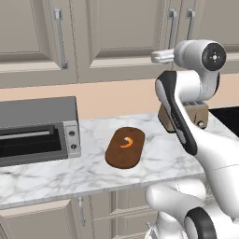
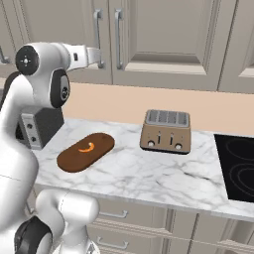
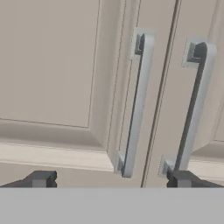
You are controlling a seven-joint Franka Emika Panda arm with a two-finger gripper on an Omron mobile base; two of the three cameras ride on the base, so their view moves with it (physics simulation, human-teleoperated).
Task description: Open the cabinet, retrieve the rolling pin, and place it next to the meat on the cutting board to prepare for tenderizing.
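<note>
The cabinet (image 1: 126, 28) (image 2: 163, 30) is shut, both beige-grey doors closed with their two silver bar handles side by side. My gripper (image 3: 111, 179) (image 2: 98, 56) is open and sits right in front of the lower ends of those handles, holding nothing. In the hand view the left door's handle (image 3: 138, 105) stands between my fingertips and the right door's handle (image 3: 194, 105) rises above my right fingertip (image 3: 181, 178). On the counter below, the dark oval cutting board (image 1: 124, 147) (image 2: 85, 151) carries the small orange meat (image 1: 127, 141) (image 2: 87, 147). The rolling pin is hidden.
A grey toaster oven (image 1: 37, 130) stands on the marble counter left of the board. A brown toaster (image 2: 166, 131) sits to the board's right, with a black cooktop (image 2: 238, 166) beyond it. Another wall cabinet door with its handle (image 1: 59, 37) hangs further left.
</note>
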